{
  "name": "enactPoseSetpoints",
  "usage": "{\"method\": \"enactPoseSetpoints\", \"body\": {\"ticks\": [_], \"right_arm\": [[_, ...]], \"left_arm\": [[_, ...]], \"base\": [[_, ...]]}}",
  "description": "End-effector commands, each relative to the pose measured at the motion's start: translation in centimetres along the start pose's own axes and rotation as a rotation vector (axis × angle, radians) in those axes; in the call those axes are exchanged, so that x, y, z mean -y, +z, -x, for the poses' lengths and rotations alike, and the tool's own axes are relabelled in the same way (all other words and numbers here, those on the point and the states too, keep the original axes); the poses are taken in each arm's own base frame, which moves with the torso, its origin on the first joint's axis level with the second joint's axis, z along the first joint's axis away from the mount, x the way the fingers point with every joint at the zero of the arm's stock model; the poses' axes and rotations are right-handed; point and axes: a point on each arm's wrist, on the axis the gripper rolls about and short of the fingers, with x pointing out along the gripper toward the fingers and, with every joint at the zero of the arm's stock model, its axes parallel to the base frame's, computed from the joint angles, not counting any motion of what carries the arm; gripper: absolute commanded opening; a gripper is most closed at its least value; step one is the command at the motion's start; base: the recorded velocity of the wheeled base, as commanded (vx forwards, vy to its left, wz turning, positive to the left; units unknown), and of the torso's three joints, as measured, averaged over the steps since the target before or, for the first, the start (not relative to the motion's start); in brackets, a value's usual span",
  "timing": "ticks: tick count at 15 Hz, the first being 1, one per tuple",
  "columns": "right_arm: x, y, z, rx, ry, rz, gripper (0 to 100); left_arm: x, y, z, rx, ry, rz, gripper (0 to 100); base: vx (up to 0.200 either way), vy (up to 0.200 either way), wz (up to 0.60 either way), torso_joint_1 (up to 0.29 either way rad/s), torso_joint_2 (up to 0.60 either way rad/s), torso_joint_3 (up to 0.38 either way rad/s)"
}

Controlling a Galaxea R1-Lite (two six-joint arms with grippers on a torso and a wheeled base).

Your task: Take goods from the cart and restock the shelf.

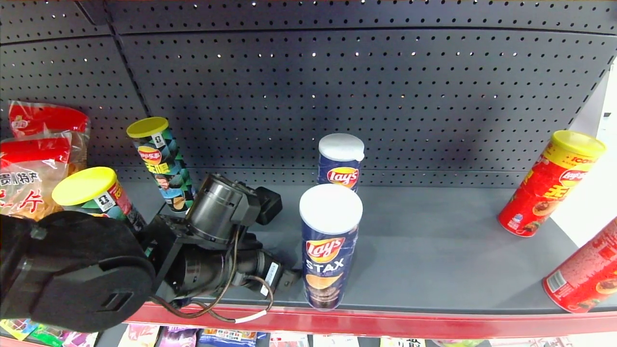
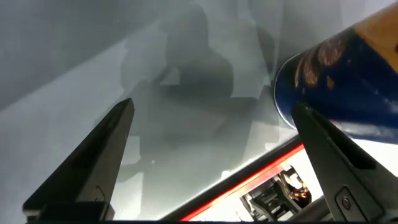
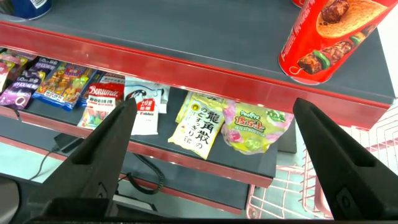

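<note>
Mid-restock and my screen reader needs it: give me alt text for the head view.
The left arm sits low over the grey shelf, its end beside an upright blue chip can at the red front edge. Another blue can stands behind it; two yellow-lidded cans and red snack bags are at left, two red cans at right.

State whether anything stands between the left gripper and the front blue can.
Nothing visible does. The open left gripper is right next to the base of the front blue can on the shelf; no other item lies between them.
</note>
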Motion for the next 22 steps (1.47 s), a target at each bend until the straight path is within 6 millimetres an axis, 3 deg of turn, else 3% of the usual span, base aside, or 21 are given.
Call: {"method": "enactPoseSetpoints", "body": {"ticks": [1, 22], "right_arm": [[0.01, -0.01, -0.04, -0.005, 0.001, 0.000, 100], [0.00, -0.16, -0.12, -0.011, 0.002, 0.000, 100]], "left_arm": [[0.13, 0.12, -0.17, 0.001, -0.002, -0.002, 100], [0.80, 0.72, -0.73, 0.010, -0.016, -0.009, 100]], "base": [[0.000, 0.000, 0.00, 0.000, 0.00, 0.000], [0.000, 0.000, 0.00, 0.000, 0.00, 0.000]]}}
